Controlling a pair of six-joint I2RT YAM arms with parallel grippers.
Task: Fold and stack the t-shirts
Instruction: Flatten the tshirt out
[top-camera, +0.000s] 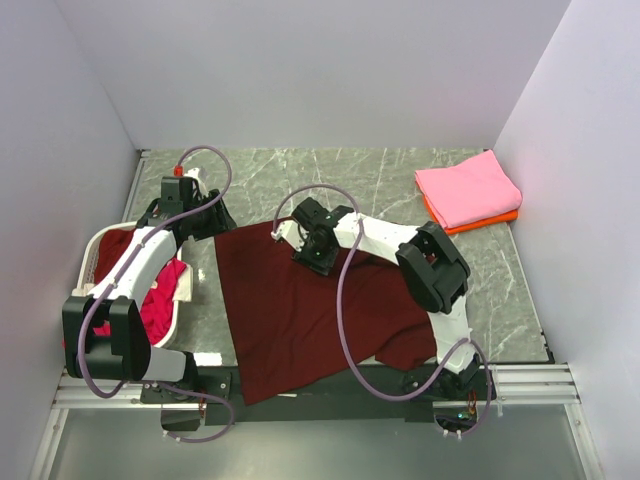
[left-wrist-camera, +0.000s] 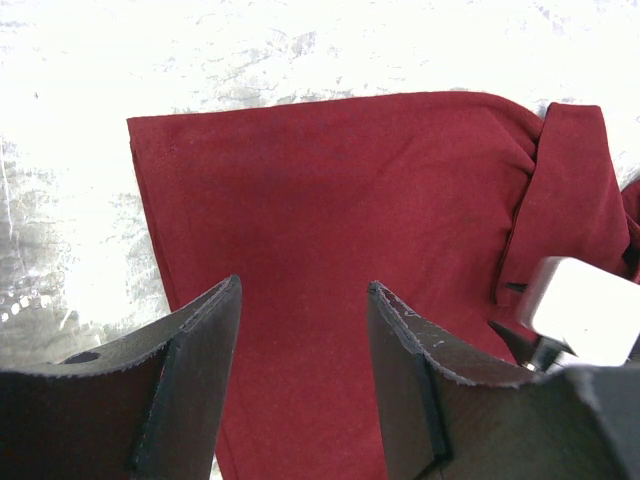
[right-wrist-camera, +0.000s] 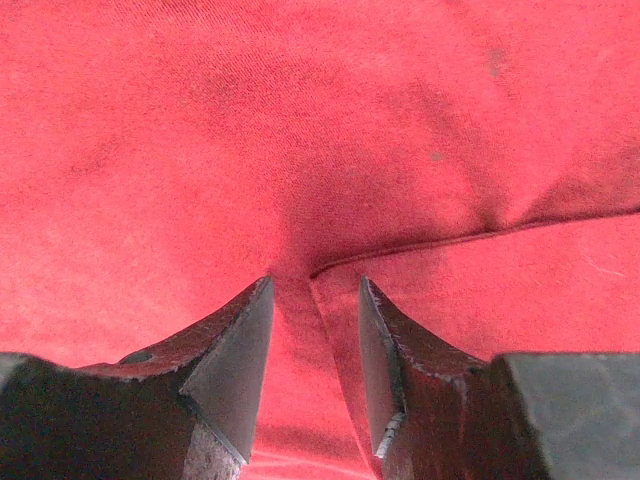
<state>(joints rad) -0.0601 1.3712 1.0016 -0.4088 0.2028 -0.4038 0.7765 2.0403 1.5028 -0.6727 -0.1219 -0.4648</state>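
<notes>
Top external view gives us the large maroon t-shirt (top-camera: 300, 310) spread mostly flat across the middle of the table (top-camera: 380, 175), its near edge reaching the front rail and a sleeve bunched at its right side. We see the right gripper (top-camera: 303, 250) down over the shirt, in from its far edge; in the right wrist view its jaws (right-wrist-camera: 315, 285) stand a little apart with a folded hem of the cloth running up between the tips, and they are not closed on it; we cannot tell whether they touch the fabric. We find the left gripper (top-camera: 210, 215) just beyond the shirt's far left corner, and in the left wrist view its jaws (left-wrist-camera: 300, 290) are wide apart and empty above the cloth. At the far right corner a folded pink t-shirt (top-camera: 467, 188) lies on a folded orange t-shirt (top-camera: 480, 220). On the left, the white basket (top-camera: 186, 290) holds a crumpled magenta t-shirt (top-camera: 160, 300).
</notes>
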